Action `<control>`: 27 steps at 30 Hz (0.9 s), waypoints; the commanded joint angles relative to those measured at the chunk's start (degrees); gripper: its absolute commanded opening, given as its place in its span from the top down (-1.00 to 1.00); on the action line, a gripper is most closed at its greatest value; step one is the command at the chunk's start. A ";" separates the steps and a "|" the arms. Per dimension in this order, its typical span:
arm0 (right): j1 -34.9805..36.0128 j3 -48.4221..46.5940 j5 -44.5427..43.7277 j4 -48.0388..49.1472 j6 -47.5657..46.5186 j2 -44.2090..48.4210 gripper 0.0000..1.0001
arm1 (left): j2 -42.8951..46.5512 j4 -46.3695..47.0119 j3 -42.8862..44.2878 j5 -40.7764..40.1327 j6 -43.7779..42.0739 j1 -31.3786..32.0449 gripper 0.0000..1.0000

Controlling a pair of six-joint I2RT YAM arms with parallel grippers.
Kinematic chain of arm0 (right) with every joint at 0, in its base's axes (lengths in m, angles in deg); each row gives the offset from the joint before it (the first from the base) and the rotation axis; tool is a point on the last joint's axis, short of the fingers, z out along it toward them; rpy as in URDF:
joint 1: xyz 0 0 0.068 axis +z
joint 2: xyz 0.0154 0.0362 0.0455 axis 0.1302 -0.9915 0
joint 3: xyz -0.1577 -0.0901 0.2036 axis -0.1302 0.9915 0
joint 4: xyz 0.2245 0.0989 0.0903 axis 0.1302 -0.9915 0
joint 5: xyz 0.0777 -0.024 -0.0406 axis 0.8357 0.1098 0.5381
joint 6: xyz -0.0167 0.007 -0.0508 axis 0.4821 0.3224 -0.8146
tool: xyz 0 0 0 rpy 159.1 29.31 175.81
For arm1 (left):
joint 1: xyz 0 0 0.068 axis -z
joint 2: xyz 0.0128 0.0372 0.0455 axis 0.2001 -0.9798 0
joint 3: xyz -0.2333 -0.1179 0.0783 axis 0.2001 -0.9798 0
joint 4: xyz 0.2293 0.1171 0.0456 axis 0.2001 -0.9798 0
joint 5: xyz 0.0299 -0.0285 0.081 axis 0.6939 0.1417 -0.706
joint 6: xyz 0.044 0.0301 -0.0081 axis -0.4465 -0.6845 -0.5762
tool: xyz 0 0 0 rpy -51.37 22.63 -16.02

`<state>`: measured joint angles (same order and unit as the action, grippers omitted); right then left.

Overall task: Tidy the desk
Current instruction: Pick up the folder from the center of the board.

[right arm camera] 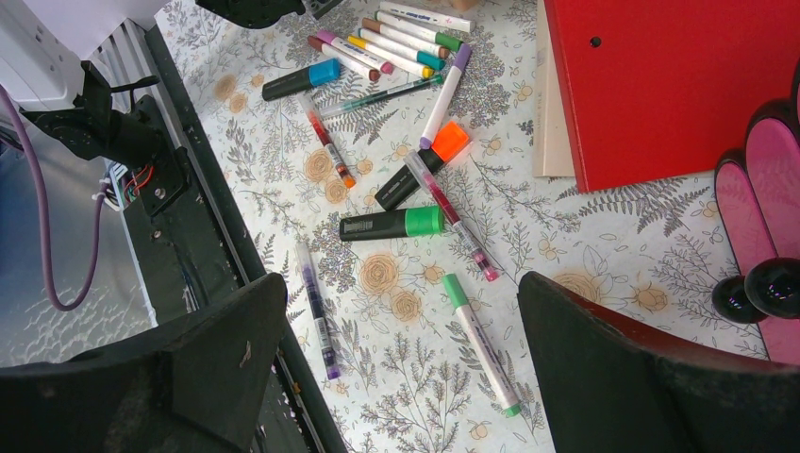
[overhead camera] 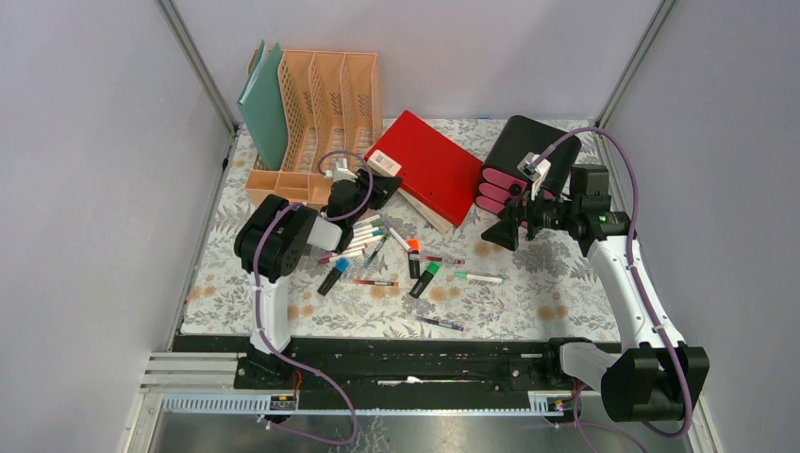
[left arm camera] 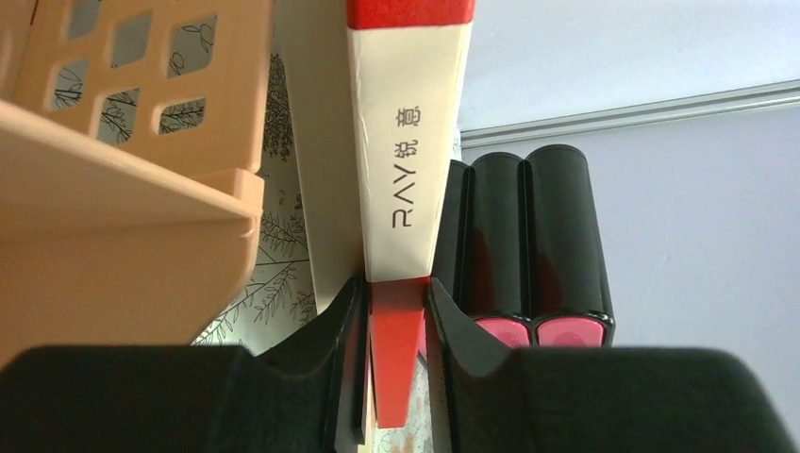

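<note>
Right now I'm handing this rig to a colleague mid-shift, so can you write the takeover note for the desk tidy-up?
Left gripper: closed on the edge of the red folder, beside the peach file rack.
Right gripper: open and empty, above the desk, next to the black-and-pink drawer box.
Things: pens and highlighters lie loose across the middle of the desk. A pale flat item lies under the red folder. Teal folders stand at the rack's left end.
Done: only the teal folders look filed.
Left: file the red folder and the item under it, then gather the pens.
</note>
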<state>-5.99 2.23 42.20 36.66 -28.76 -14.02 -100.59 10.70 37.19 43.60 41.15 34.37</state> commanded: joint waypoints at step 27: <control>18.36 -2.97 -21.56 4.63 -5.11 -2.62 -1.00 | 25.63 -6.05 -15.33 -4.29 0.81 3.27 1.00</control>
<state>4.31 2.21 33.91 38.32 -30.49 -14.50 -80.96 3.38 23.07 41.06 38.03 36.67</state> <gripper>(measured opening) 0.994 0.270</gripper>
